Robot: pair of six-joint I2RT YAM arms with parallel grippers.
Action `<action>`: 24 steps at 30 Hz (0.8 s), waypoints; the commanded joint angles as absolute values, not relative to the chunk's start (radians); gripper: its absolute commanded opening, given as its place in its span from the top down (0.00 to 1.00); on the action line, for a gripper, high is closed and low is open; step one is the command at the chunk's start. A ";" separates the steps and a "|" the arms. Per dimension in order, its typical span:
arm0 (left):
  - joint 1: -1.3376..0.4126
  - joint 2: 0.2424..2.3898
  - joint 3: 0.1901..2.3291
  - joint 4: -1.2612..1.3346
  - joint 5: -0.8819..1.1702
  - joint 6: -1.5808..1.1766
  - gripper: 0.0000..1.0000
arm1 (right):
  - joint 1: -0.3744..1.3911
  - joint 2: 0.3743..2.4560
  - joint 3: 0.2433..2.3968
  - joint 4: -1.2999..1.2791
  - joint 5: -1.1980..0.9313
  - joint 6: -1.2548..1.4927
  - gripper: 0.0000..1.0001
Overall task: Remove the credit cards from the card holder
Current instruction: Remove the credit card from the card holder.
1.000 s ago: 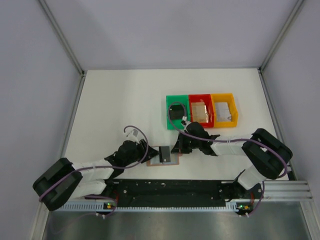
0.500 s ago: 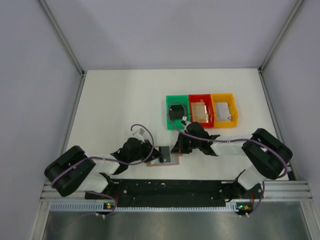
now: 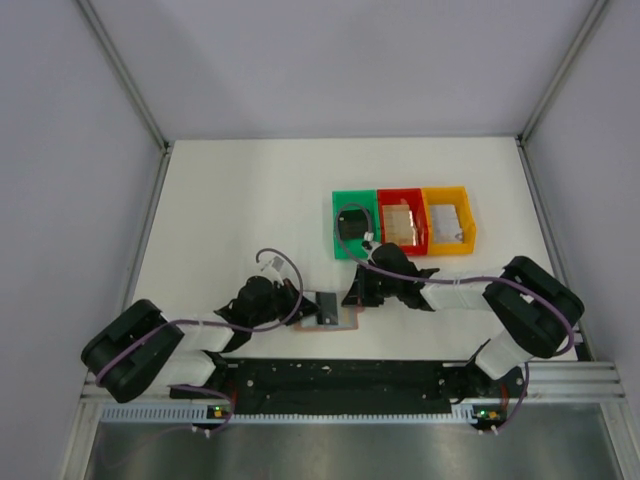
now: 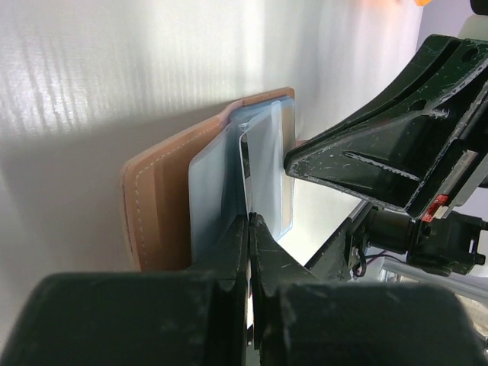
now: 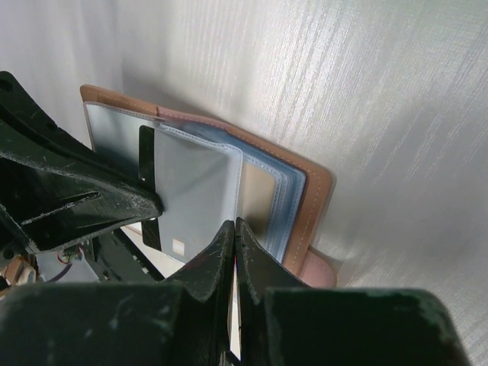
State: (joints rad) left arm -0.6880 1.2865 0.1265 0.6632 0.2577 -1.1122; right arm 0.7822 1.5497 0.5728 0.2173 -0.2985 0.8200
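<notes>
**Card part-drawn: left fingers pull, right fingers anchor**

The card holder [image 3: 346, 324] lies open on the table [image 3: 230, 200] between my two grippers, near the front edge, with its brown leather down and its blue-grey pockets up. My left gripper [image 4: 248, 223] has its fingers pressed together on a thin sheet seen edge-on in the left wrist view. I judge this to be the dark credit card [image 5: 147, 156], since the right wrist view shows that card meeting my left fingertip (a pocket leaf lies against it, so the reading is not certain). My right gripper [image 5: 232, 227] is also closed narrow. It pinches the lower edge of a blue-grey pocket leaf and so holds the card holder in place.

Over the past second, in the top view, my left elbow rose and resettled and my left wrist swung. The dark card now sits slightly turned and nearer my left side. The right arm has stayed put.

The card is still overlapped by its pocket leaf, so I judge the extraction begun but not finished. The next move calls for a steady pull leftward along the pocket while the right pinch holds. Otherwise the whole holder could drag along with the card.
</notes>
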 commanded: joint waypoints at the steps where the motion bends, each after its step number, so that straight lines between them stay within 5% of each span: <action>1: -0.670 1.252 0.094 0.643 0.247 -1.088 1.00 | 0.776 1.591 0.587 0.123 -0.233 0.785 1.00; 14: -0.670 1.276 0.091 0.669 0.255 -1.086 1.00 | 0.778 1.463 0.578 0.279 -0.325 0.792 1.00; 24: -0.670 1.296 0.092 0.699 0.264 -1.097 1.00 | 0.784 1.583 0.594 0.331 -0.374 0.834 1.00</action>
State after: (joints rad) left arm -0.6750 1.2808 0.1078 0.6785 0.2741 -1.1126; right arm 0.7826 1.5230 0.5762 0.2867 -0.3542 0.8158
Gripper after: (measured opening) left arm 0.010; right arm 0.003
